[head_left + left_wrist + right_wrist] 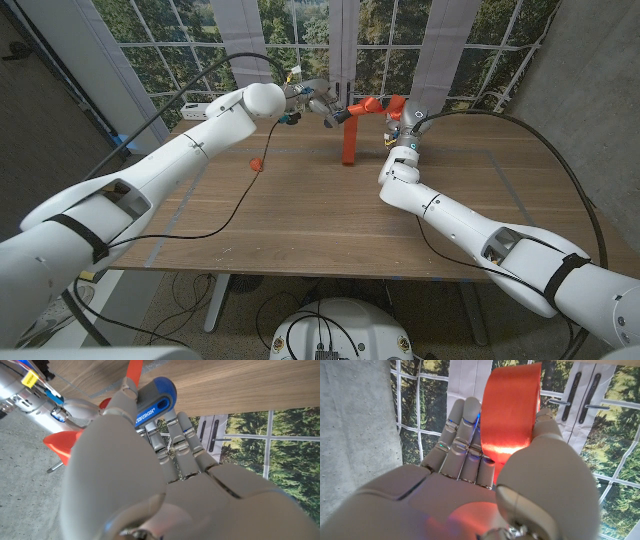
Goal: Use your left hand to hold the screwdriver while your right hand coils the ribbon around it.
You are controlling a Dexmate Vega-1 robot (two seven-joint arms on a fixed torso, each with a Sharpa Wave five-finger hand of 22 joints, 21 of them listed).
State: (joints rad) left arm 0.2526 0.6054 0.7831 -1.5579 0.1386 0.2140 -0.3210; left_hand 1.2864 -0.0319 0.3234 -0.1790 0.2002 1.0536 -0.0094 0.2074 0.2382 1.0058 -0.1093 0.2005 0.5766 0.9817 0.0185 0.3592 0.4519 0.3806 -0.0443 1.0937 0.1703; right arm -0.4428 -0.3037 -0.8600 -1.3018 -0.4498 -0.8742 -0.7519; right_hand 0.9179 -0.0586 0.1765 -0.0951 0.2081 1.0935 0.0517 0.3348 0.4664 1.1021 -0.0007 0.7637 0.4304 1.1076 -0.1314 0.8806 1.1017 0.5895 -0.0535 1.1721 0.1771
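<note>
ribbon, looking soft, light and slick, is stretching above the table's far side between the right hand, thumb pinching it near its free end, and the screwdriver the left hand is gripping by the handle.

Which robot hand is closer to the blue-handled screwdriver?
Left. The left hand grips the screwdriver by its blue handle. The right hand is off to the side, holding the orange ribbon.
</note>
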